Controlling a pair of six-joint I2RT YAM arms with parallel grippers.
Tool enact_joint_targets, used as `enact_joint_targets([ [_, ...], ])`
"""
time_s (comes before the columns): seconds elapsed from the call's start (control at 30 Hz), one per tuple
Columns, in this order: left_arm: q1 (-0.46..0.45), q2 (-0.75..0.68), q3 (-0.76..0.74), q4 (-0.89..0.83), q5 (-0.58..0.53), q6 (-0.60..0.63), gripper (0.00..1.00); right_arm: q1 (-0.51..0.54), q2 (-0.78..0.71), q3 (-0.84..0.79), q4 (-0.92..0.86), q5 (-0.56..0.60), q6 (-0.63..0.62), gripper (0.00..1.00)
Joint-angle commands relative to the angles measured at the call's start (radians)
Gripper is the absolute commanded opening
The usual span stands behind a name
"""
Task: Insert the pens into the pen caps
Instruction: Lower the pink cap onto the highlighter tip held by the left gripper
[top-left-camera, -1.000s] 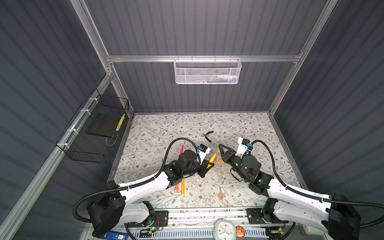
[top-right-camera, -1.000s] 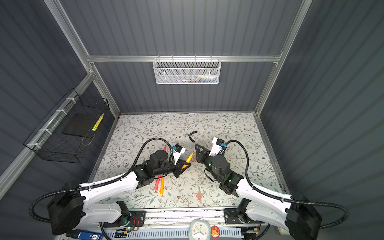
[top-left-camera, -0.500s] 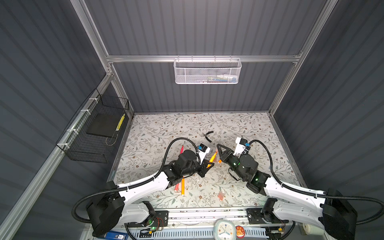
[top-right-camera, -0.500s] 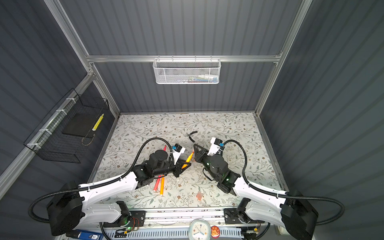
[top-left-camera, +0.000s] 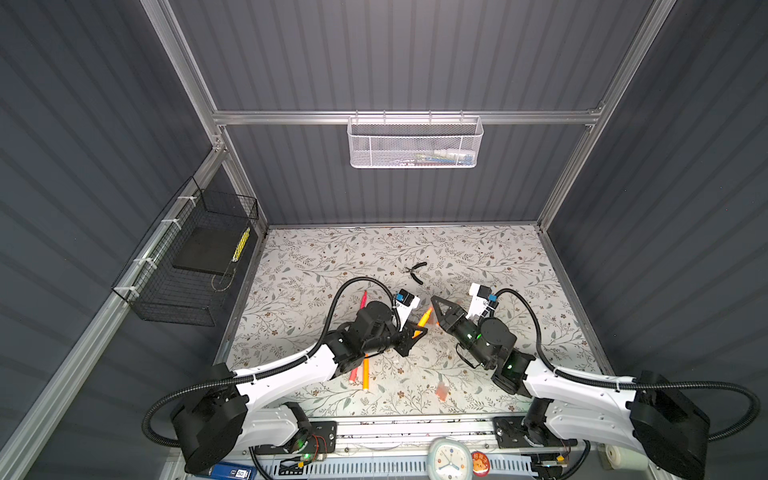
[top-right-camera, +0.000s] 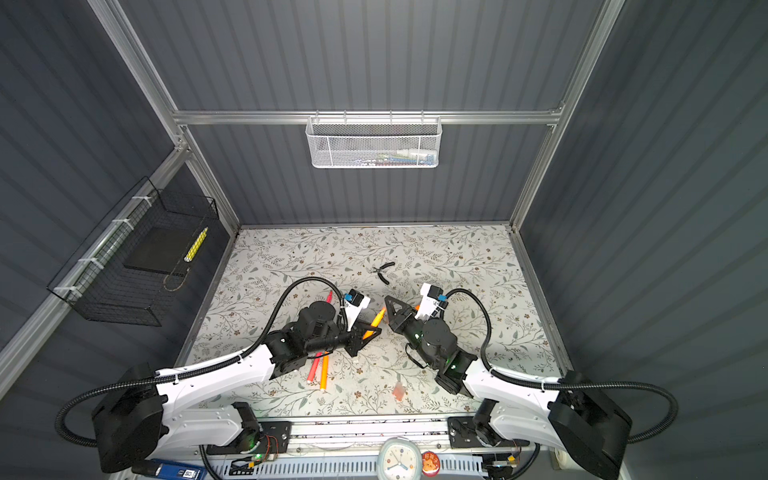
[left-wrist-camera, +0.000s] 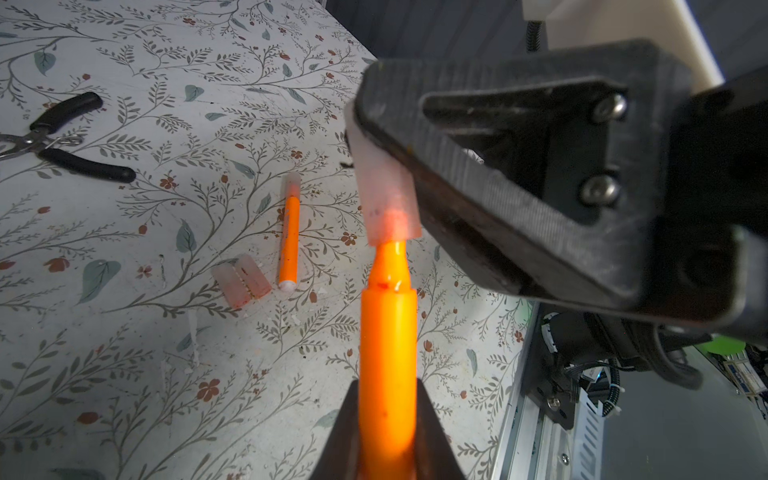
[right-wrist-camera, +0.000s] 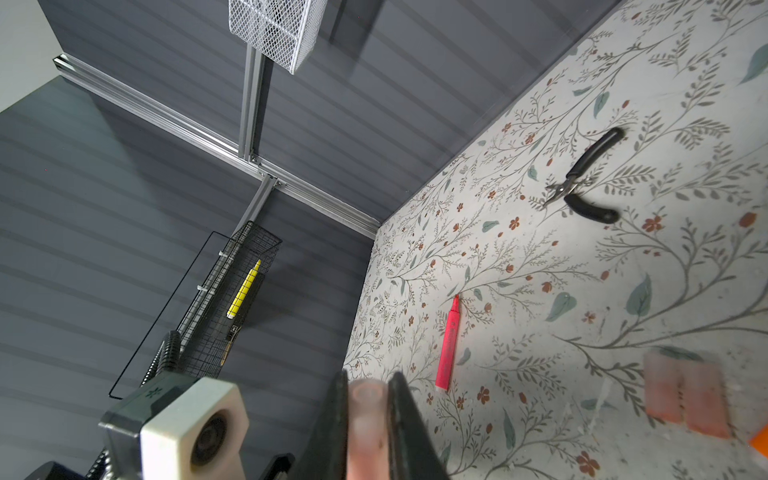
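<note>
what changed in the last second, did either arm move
The right gripper, shut on a cap, slid a little toward the left gripper, which is shut on an orange pen. The pen's tip now sits in the cap's mouth. Nothing was picked up or let go. The left gripper, the pliers and the loose caps stayed put.

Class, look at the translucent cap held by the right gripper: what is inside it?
The tip of the orange pen, glowing through the cap near its open end. The right gripper covers the cap's far end, so anything deeper is hidden.
</note>
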Motion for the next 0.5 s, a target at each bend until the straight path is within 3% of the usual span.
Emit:
enact_joint_targets([
  [0.0,-0.004,-0.024,-0.002,0.068,0.020,-0.020,0.00,0.023,0.005,-0.011,0.026,-0.008,-0.007,0.00],
  [0.2,0.008,-0.026,-0.024,0.138,0.100,-0.059,0.00,0.057,0.007,-0.036,0.094,0.003,-0.021,0.00],
  [0.47,0.107,-0.031,-0.078,0.297,0.294,-0.186,0.00,0.142,0.089,-0.118,0.395,0.028,-0.123,0.00],
])
